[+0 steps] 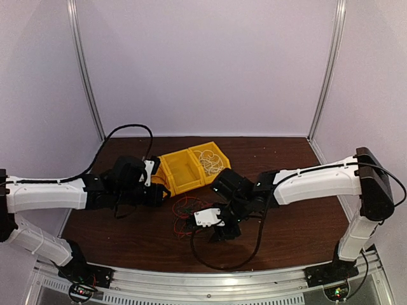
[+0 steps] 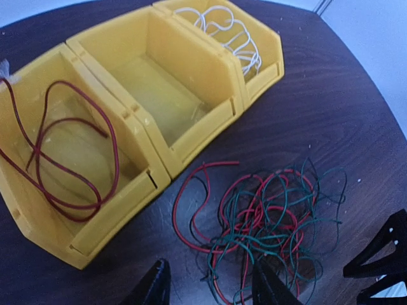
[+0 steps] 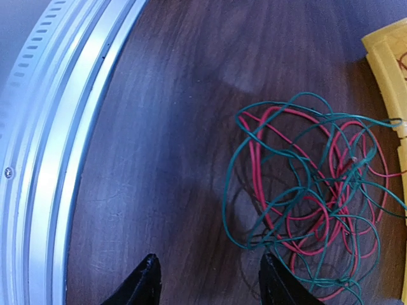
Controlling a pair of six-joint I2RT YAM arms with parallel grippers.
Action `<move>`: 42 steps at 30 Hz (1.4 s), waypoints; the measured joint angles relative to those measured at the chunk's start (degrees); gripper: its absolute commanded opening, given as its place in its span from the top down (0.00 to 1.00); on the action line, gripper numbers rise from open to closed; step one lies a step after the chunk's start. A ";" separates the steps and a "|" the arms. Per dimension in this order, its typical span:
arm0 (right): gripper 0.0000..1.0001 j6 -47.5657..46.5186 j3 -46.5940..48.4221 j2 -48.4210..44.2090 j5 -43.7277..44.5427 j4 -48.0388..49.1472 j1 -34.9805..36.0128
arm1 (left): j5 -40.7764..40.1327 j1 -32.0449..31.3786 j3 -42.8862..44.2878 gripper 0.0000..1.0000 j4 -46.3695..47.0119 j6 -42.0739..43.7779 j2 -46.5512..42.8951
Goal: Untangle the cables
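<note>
tangle: the knot of thin red and dark green wires (image 2: 267,229) sits loose on the dark brown wooden table (image 3: 159,127), just in front of the row of yellow plastic bins and touching none of them as far as I can see

which way from the left gripper: the left gripper (image 2: 210,289) has the heap right ahead and a bit to its right, and a few strands run down into the gap between its fingers

which way from the right gripper: for the right gripper (image 3: 210,279) the heap is ahead and off to the right, mostly outside its right-hand finger

nearer arm: honestly both are close, but I'd say the left one lines up better

long axis: none really, it's a roundish blob; one red loop (image 2: 191,190) pokes out toward the bins and looks like the easiest strand to grab

left gripper state: fingers spread, nothing pinched

right gripper state: same, spread and empty

how the wires look: skinny, springy, loops crossing everywhere, red and green threaded through each other

already sorted, I guess: a dark red wire (image 2: 70,159) lies in the nearest yellow bin (image 2: 95,241), a white wire (image 2: 222,32) in the far yellow bin (image 2: 267,70), and the middle yellow bin (image 2: 197,136) is bare

watch out: pulling one loop probably drags the whole blob
</note>
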 measured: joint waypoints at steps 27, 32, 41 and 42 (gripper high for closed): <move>1.00 8.74 9.03 6.29 6.43 -4.20 1.62 | 5.57 -1.03 -5.97 0.55 8.24 -1.44 -2.10; 1.00 8.85 19.32 -2.64 3.82 -10.49 0.59 | 9.11 -4.85 -6.82 0.54 15.63 4.24 -2.27; 1.00 9.07 43.17 -9.51 3.56 -14.78 -3.78 | 10.40 -12.90 -7.52 0.52 27.74 17.70 -4.63; 1.00 9.09 44.24 -9.53 3.56 -15.04 -3.78 | 10.38 -13.31 -7.10 0.52 28.55 18.64 -4.35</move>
